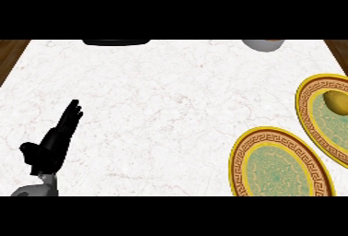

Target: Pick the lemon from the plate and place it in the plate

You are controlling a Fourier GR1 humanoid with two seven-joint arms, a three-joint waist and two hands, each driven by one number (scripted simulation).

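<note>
only the left hand (53, 140) shows, lower left, fingers straight and released, lemon (336, 102) on far-right plate (307, 99)

Lemon (336, 102) on far-right plate (314, 120) (second plate (280, 166) nearer, left).

Yellow lemon (337, 102) on far plate (314, 120), near plate (280, 167) bare

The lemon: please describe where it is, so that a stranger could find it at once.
On the white marble counter, two gold-rimmed green plates lie at the right side. The lemon rests on the farther plate, at the picture's right edge. The nearer plate carries nothing.
</note>
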